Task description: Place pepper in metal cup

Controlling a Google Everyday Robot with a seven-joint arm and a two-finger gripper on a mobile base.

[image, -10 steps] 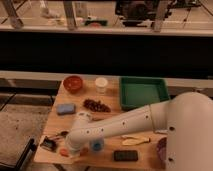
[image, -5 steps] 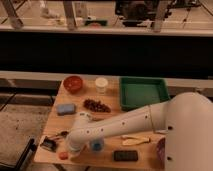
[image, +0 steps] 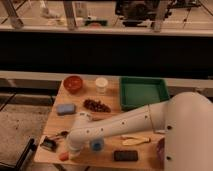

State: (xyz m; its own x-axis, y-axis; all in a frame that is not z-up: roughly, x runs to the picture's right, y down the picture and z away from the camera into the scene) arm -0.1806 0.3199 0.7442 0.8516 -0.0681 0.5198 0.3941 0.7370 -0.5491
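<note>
The robot's white arm (image: pixel 117 125) reaches from the right across the front of the wooden table (image: pixel 55 122), bends at an elbow near the middle, and drops toward the front-left corner. The gripper (image: pixel 69 152) sits at the low end of that arm, down close to the tabletop near the front edge. It is largely hidden behind the wrist, but the claw is clenched; I cannot tell whether it is grasping anything.

The pepper (image: pixel 63 156) shows as a small red-orange shape on the table at the front edge, right at the gripper's lower-left side. It is either touching the claw or just beside it; I cannot tell which, nor whether it is held. The metal cup (image: pixel 48 144), small and dark, stands to the left of the gripper and pepper, near the table's left edge and apart from both.

A blue cup (image: pixel 96 145) stands just to the right of the gripper. Further right along the front lie a black flat block (image: pixel 125 155) and a pale yellow banana-shaped item (image: pixel 135 141). Toward the back are 1 red bowl (image: pixel 73 83), 1 white cup (image: pixel 101 85) and a green tray (image: pixel 142 92). A blue sponge (image: pixel 65 108) and a dark bunch of grapes (image: pixel 96 105) lie mid-table.
</note>
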